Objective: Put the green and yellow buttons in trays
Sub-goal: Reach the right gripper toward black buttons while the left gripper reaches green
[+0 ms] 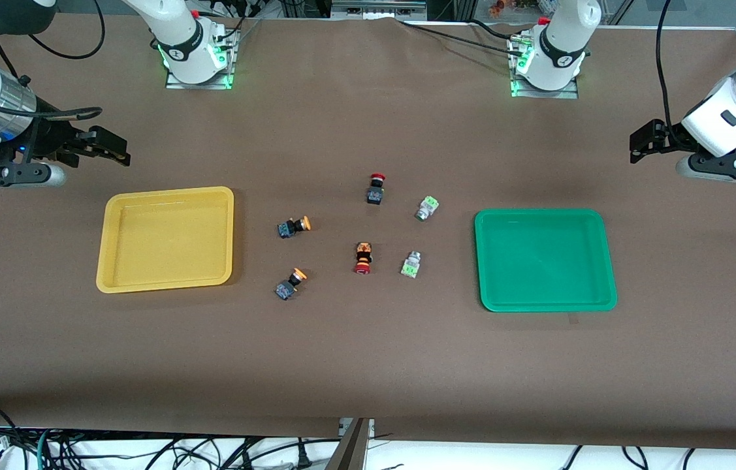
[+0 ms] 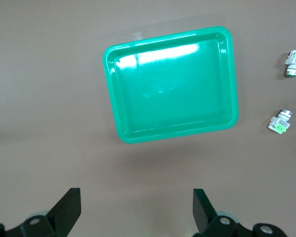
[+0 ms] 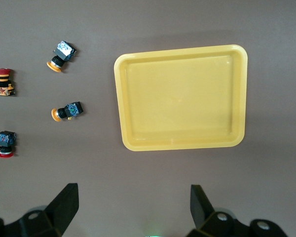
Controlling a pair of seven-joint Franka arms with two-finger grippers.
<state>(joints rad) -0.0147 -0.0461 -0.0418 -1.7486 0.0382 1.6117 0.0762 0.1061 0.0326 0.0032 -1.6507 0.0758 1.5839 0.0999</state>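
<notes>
Both jaws stand spread wide and hold nothing: my left gripper (image 1: 635,145) hangs at the right edge of the frame, my right gripper (image 1: 110,147) at the upper left, above the yellow tray (image 1: 113,222). Mid-frame lie six buttons, none in a tray yet: two green buttons (image 1: 427,208) (image 1: 411,264) just left of the green tray (image 1: 492,261), two yellow buttons (image 1: 294,226) (image 1: 290,283) right of the yellow one, two red buttons between them, each on its side. By my reckoning each arm is nearer its own colour's pair.
</notes>
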